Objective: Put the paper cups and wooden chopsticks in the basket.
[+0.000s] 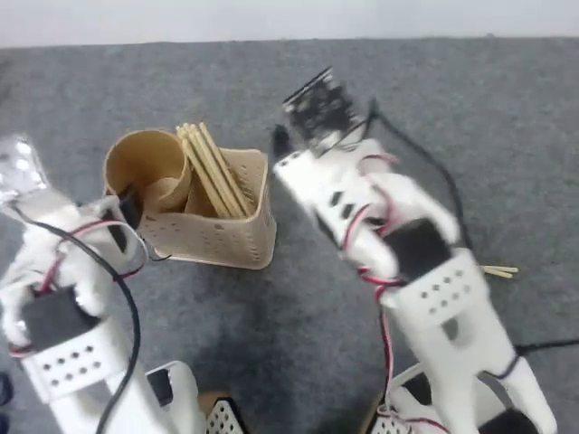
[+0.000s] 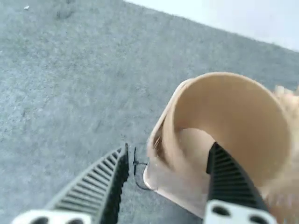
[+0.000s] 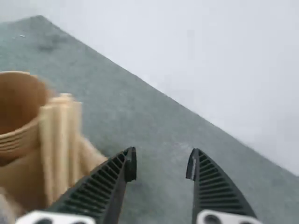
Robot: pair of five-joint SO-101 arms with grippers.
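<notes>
A tan basket (image 1: 217, 237) stands left of centre on the grey table. In it are stacked paper cups (image 1: 147, 166) and a bundle of wooden chopsticks (image 1: 213, 172), leaning upright. My left gripper (image 2: 168, 161) is open at the basket's left end, its fingers (image 2: 112, 179) straddling the near wall of the top paper cup (image 2: 229, 116) without pinching it. My right gripper (image 3: 160, 163) is open and holds nothing, just right of the basket and near the chopsticks (image 3: 60, 135). A loose chopstick (image 1: 499, 269) lies on the table to the far right.
The right arm's white body (image 1: 425, 271) stretches from the front edge toward the basket, over the middle of the table. The left arm (image 1: 63, 307) fills the front left corner. Bare grey carpet (image 1: 271, 307) lies in front of the basket.
</notes>
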